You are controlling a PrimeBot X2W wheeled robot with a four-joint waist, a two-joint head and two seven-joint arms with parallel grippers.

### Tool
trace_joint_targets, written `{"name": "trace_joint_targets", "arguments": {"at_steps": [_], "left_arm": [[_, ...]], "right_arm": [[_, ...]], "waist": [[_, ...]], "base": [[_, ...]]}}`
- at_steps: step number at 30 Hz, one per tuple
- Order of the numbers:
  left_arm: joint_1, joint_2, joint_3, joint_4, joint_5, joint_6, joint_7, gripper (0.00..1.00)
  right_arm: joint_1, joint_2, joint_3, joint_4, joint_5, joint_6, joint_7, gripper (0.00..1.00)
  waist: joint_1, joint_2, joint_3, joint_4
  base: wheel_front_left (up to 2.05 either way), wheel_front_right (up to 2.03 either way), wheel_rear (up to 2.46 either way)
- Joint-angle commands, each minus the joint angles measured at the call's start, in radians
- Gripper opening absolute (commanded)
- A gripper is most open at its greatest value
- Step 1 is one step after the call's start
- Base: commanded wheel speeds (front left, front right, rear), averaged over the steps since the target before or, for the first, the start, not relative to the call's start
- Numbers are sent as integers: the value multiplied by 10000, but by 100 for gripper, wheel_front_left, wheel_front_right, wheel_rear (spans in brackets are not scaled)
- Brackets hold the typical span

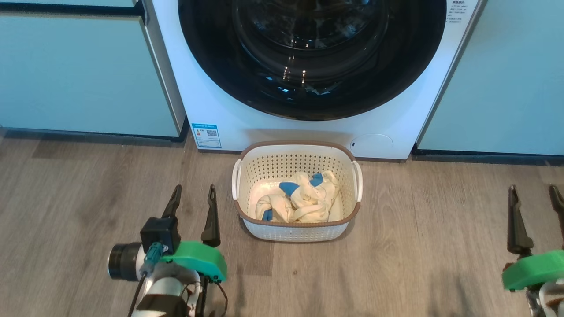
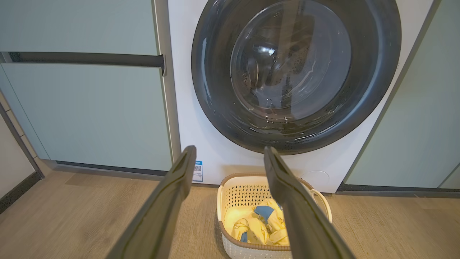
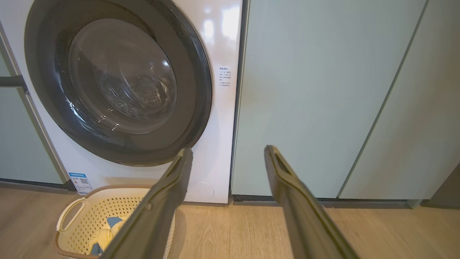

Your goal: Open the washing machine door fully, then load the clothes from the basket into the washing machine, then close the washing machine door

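At twelve o'clock from the basket (image 1: 297, 144) holding the clothes (image 1: 299, 198), the washing machine door (image 1: 313, 44) sits shut. The left gripper (image 1: 194, 188) at nine o'clock and the right gripper (image 1: 532, 188) at three hang spread and empty. Best, I judge, to hook one finger behind the black rim and swing it wide, clear of the basket.

The washing machine door (image 1: 308, 108) runs off the head view's top edge, and print on the blue label sticker (image 1: 206, 135) is too small to read. The right gripper (image 1: 532, 190) is clipped at the frame's right side, outer finger half gone. In the right wrist view a finger (image 3: 156, 205) covers one side of the basket (image 3: 90, 216), its bottom cut off.
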Motion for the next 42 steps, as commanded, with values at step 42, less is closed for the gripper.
{"name": "trace_joint_targets", "arguments": {"at_steps": [42], "left_arm": [[-797,114,197,-242,95,20,-141,100]], "right_arm": [[-669,-237,-34,-402,-60,44,-151,100]], "waist": [[0,0,233,24]], "base": [[28,28,-57]]}}
